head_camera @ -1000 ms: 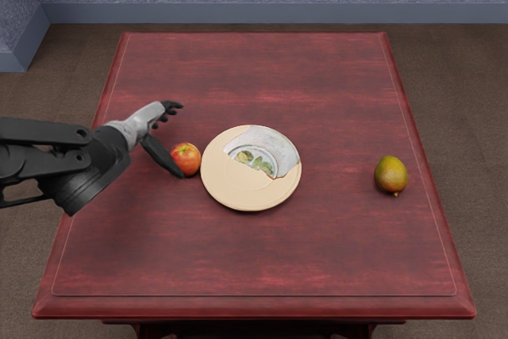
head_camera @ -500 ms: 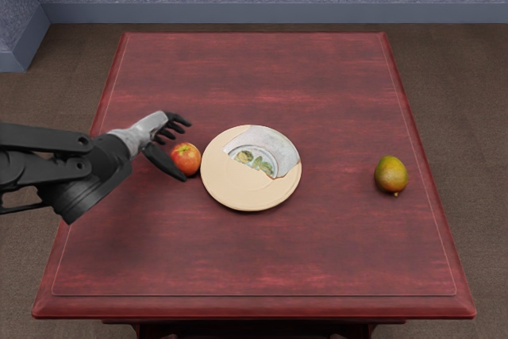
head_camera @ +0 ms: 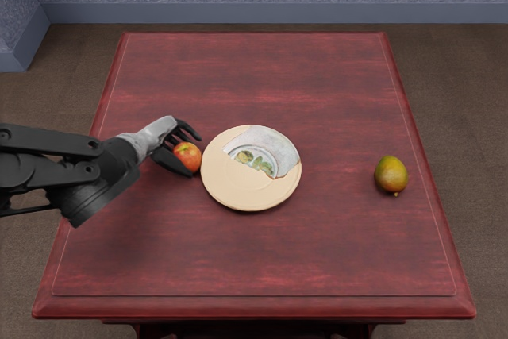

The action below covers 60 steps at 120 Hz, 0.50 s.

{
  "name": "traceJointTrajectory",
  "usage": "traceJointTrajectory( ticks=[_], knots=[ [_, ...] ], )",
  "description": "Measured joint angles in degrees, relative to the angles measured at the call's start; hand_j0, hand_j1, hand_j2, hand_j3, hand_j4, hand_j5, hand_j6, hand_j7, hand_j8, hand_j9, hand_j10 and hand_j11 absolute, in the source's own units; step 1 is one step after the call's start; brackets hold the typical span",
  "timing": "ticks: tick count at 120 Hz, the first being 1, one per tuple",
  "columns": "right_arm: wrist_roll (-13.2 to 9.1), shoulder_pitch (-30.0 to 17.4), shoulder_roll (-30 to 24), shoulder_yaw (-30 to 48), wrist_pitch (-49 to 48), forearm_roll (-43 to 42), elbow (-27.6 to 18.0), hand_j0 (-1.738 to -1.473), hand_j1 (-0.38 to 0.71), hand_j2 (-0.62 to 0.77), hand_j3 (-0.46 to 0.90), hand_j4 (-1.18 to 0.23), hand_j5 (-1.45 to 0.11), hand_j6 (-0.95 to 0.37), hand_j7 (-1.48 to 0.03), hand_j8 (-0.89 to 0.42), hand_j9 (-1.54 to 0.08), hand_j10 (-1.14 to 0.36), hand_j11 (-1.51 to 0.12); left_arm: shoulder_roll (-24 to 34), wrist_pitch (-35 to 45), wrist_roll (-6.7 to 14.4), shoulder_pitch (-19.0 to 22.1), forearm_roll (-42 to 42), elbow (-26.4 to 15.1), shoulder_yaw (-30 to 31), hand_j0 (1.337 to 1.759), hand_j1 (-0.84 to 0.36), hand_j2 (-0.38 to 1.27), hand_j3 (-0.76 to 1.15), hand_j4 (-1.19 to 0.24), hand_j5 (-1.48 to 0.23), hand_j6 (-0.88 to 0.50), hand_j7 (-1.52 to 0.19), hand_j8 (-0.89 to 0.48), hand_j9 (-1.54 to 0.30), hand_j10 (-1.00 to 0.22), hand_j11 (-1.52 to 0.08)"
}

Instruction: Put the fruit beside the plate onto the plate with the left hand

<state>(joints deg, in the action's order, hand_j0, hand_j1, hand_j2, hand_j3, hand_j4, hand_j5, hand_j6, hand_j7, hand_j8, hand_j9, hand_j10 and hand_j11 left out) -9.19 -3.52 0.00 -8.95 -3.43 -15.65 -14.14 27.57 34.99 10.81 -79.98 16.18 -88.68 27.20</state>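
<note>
The robot's left hand (head_camera: 176, 147) cups a red apple (head_camera: 189, 156) that rests on the worktop (head_camera: 262, 260) just beside the left rim of a cream plate (head_camera: 238, 184). The fingers (head_camera: 189, 129) curl over the fruit's far side and the thumb (head_camera: 168, 163) lies against its near side, so the hand appears clamped on it, though how firmly cannot be told. The chief risk is a shallow hold. If only the fingertips bear on the round, smooth apple, it could squirt out on the lift and roll across the worktop or off its near edge. Lifted too low, the fruit could also catch the plate's rim and shove the plate to the right. The plate's far side carries a grey patch with greenish bits, too small to identify, so the bare near half looks like the safer landing spot. A second, green-and-orange fruit (head_camera: 391, 174) sits well apart to the right, out of the path. Nothing stands between apple and plate. The right arm is out of view.
</note>
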Motion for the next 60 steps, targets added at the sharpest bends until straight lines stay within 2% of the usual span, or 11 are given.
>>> traceJointTrajectory(
  ticks=[33, 60],
  knots=[
    [-0.01, 0.00, 0.00, -0.01, 0.00, 0.00, 0.01, -1.658, -0.32, 0.00, 0.00, -0.02, -0.03, -0.02, -0.03, -0.02, -0.03, -0.02, -0.03, 0.41, -0.01, 0.03, -0.26, 0.12, -0.04, 0.55, 1.657, -0.26, 0.31, 0.00, -0.59, -0.78, -0.50, -0.78, -0.44, -0.78, -0.59, -0.79],
    [-0.02, -0.01, 0.00, -0.01, 0.00, 0.00, 0.01, -1.658, -0.32, 0.00, 0.00, -0.02, -0.03, -0.02, -0.03, -0.02, -0.03, -0.02, -0.03, 2.43, -0.06, 0.05, -0.44, 0.01, -0.11, 0.91, 1.655, -0.23, 0.30, 0.00, -0.66, -0.88, -0.48, -0.88, -0.42, -0.88, -0.65, -0.89]
  ],
)
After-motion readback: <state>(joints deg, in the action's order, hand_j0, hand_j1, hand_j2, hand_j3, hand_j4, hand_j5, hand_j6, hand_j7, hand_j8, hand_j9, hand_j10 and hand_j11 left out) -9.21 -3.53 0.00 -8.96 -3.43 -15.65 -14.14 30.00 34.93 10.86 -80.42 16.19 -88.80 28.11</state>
